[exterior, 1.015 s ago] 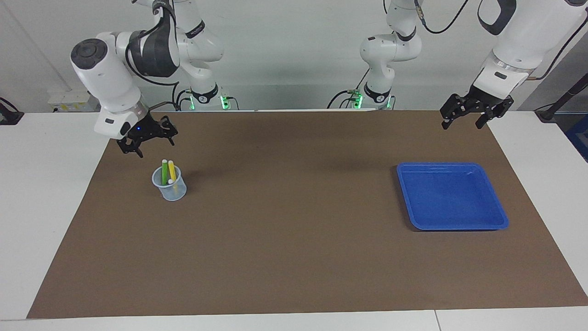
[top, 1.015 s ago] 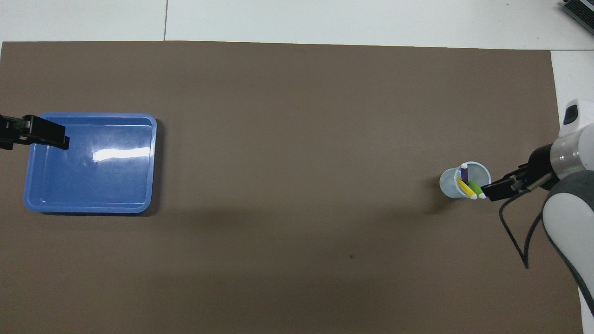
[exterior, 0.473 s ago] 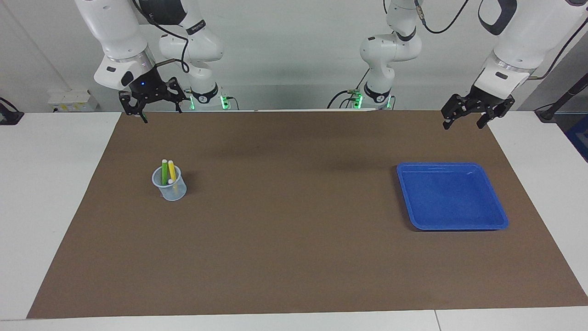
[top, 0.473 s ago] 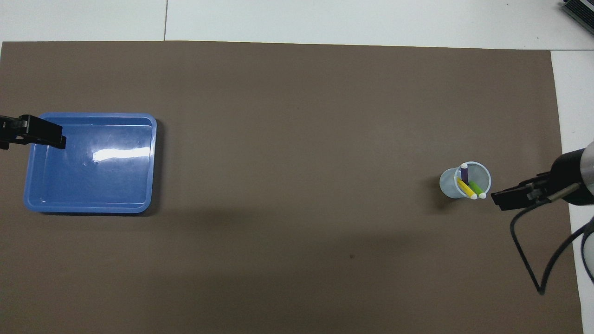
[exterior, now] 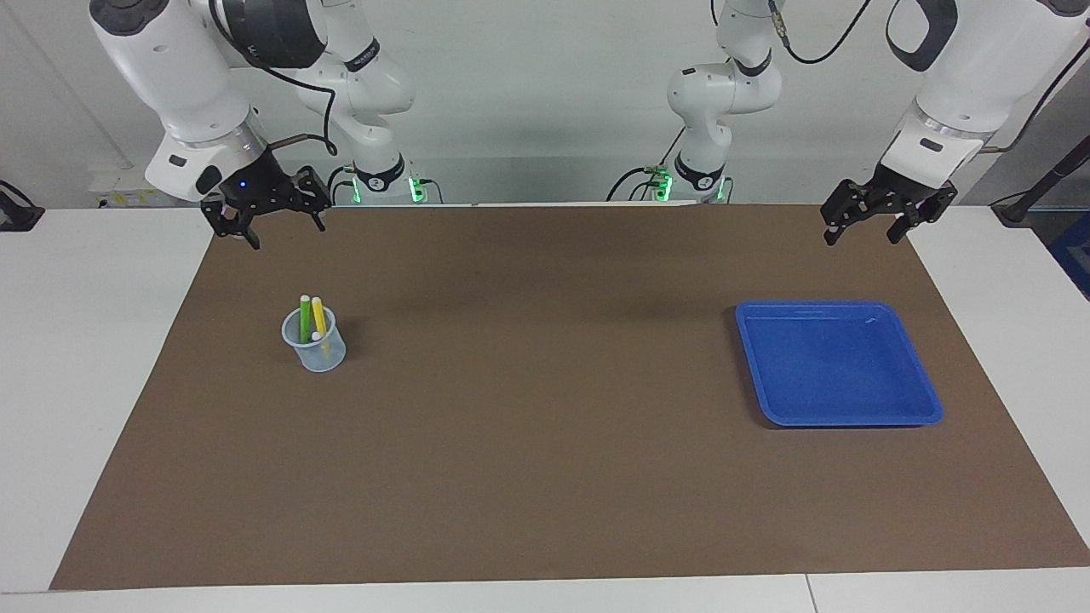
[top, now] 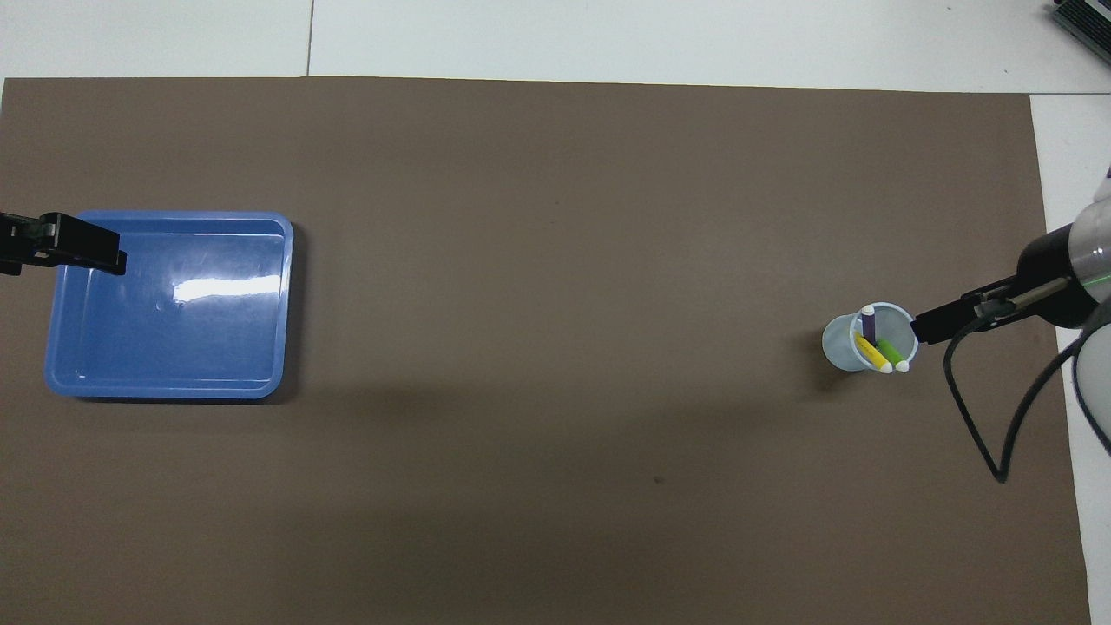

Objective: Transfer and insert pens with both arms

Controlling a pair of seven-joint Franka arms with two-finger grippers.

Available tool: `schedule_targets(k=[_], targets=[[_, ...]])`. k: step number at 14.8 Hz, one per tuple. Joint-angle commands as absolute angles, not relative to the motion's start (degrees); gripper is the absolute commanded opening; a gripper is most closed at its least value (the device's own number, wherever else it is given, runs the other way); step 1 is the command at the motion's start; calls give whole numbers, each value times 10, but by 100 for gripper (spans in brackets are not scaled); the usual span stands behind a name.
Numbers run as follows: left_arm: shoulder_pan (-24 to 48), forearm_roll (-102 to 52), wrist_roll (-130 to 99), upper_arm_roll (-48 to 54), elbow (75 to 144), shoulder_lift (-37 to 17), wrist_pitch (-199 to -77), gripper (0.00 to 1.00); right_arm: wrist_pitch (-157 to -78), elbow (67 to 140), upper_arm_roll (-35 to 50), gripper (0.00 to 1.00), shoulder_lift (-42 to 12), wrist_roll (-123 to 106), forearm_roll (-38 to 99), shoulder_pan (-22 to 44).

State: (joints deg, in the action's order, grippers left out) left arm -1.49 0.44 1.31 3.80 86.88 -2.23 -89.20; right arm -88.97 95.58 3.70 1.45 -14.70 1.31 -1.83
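1. Blue tray (exterior: 924, 400) at the left arm's end of the tabletop (exterior: 545, 477) holds nothing; no pen lies in it or on the brown mat (top: 555, 260).
2. All three pens stand in the clear cup (exterior: 317, 353) toward the right arm's end: the green pen (exterior: 305, 319) and yellow pen (exterior: 318, 317) lean together against the rim, and the purple pen (top: 869, 323) shows only from overhead.
3. Judging by this, the transfer and insertion look complete; nothing seems left but parking the arms.
4. The right gripper (exterior: 264, 213) hangs empty in the air, well above the cup, jaws spread wide.
5. The left gripper (exterior: 864, 220) hangs empty high over the tray, jaws likewise spread; this arm waits.
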Motion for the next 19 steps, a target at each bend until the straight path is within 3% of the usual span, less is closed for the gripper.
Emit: schedule_targets(k=[1, 3, 19], targets=[[-22, 10, 23, 43, 885, -6, -900, 100, -902, 947, 7, 100, 11, -103, 8, 28], [-23, 9, 23, 43, 878, -7, -897, 100, -921, 953, -25, 100, 11, -99, 9, 49], [-23, 4, 19, 43, 879, -7, -901, 100, -925, 976, -11, 100, 33, -56, 9, 18]])
